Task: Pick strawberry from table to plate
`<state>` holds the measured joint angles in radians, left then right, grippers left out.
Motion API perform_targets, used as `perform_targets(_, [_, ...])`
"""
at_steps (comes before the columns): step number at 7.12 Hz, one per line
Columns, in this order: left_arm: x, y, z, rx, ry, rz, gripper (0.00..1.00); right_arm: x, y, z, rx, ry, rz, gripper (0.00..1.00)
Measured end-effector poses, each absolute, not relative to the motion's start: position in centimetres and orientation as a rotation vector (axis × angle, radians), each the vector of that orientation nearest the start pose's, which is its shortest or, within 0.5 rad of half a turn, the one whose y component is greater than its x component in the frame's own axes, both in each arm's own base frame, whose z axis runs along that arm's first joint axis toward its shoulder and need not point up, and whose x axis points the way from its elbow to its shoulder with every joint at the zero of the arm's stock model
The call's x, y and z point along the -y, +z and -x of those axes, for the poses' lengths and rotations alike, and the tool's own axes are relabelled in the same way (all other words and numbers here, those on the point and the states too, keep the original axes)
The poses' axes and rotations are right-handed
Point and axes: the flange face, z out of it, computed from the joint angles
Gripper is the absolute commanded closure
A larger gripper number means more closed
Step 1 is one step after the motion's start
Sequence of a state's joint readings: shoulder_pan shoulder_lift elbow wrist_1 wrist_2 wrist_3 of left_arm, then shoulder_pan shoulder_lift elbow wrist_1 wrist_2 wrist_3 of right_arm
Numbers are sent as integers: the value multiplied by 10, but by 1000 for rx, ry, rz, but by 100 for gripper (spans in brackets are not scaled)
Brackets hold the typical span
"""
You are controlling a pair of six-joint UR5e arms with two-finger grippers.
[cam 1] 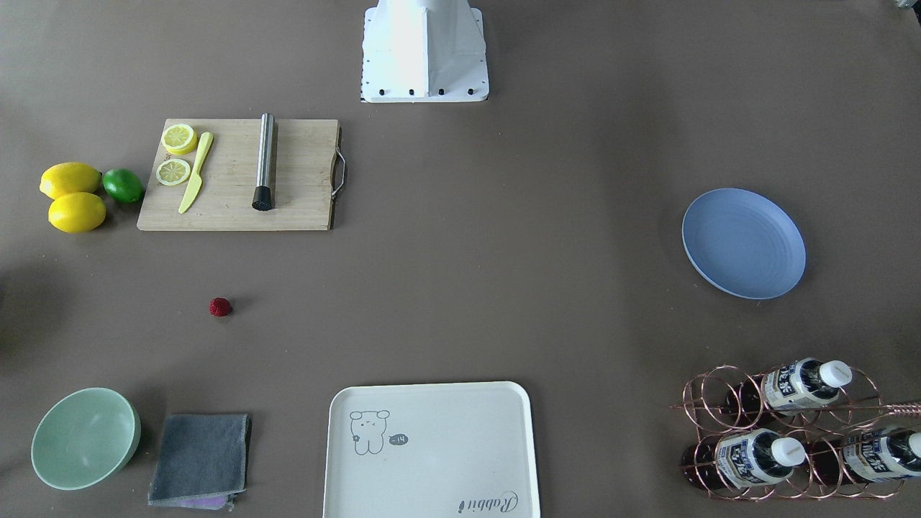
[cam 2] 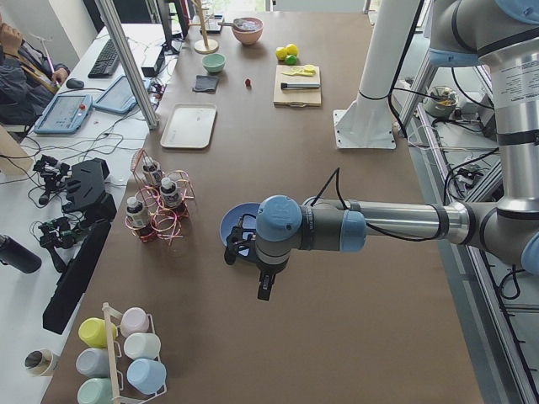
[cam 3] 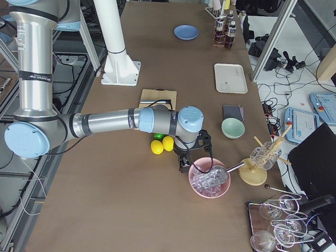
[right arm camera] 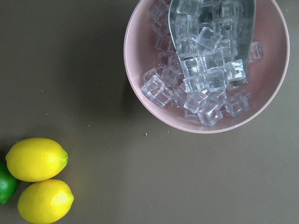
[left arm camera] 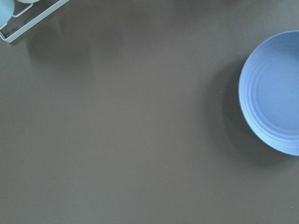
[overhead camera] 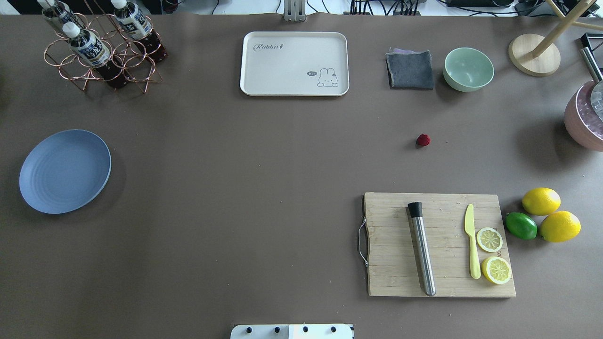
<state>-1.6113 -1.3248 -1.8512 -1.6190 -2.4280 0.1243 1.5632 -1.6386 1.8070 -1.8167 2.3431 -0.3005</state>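
Observation:
The strawberry (cam 1: pixel 220 307) (overhead camera: pixel 423 140) is a tiny dark-red berry lying alone on the brown table (overhead camera: pixel 235 188), between the cutting board and the green bowl. The blue plate (cam 1: pixel 743 243) (overhead camera: pixel 65 171) (left arm camera: pixel 275 93) lies at the opposite end of the table with nothing on it. My left gripper (cam 2: pixel 238 250) hangs above the table close to the plate, which it partly hides in the exterior left view. My right gripper (cam 3: pixel 185 167) hovers between the lemons and a pink bowl. Both show only in the side views, so I cannot tell whether they are open or shut.
A bamboo cutting board (overhead camera: pixel 440 245) carries a steel rod, a yellow knife and lemon slices. Two lemons (overhead camera: pixel 551 214) and a lime (overhead camera: pixel 521 225) lie beside it. A cream tray (overhead camera: pixel 294 63), grey cloth (overhead camera: pixel 410 69), green bowl (overhead camera: pixel 468 69), bottle rack (overhead camera: pixel 101 47) and pink ice bowl (right arm camera: pixel 205 65) stand around.

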Motion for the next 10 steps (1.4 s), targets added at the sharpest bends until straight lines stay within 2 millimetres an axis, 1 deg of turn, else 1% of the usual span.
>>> perform_targets(2, [407, 609, 12, -872, 104, -94, 3, 450, 601, -57, 783, -270, -36, 0])
perform_targets(3, [415, 612, -17, -879, 77, -65, 4, 451, 602, -55, 784, -276, -34, 0])
perform_targets(4, [423, 625, -42, -879, 78, -60, 4, 451, 601, -51, 785, -285, -34, 0])
perform_targets(5, [436, 639, -61, -880, 83, -63, 6, 452, 601, -48, 787, -293, -37, 0])
perform_targets(6, [454, 648, -76, -885, 75, -61, 8, 450, 602, -45, 804, -295, -37, 0])
perform_targets(7, [472, 648, -92, -892, 59, -51, 11, 447, 603, -42, 832, -295, -39, 0])
perform_targets(8, [484, 644, -107, -897, 45, -36, 13, 444, 605, -41, 850, -297, -47, 0])
perform_targets(9, [490, 640, -121, -900, 39, -20, 14, 440, 608, -39, 858, -298, -50, 0])
perform_targets(10, [492, 642, -132, -901, 41, -7, 15, 439, 610, -37, 861, -294, -46, 0])
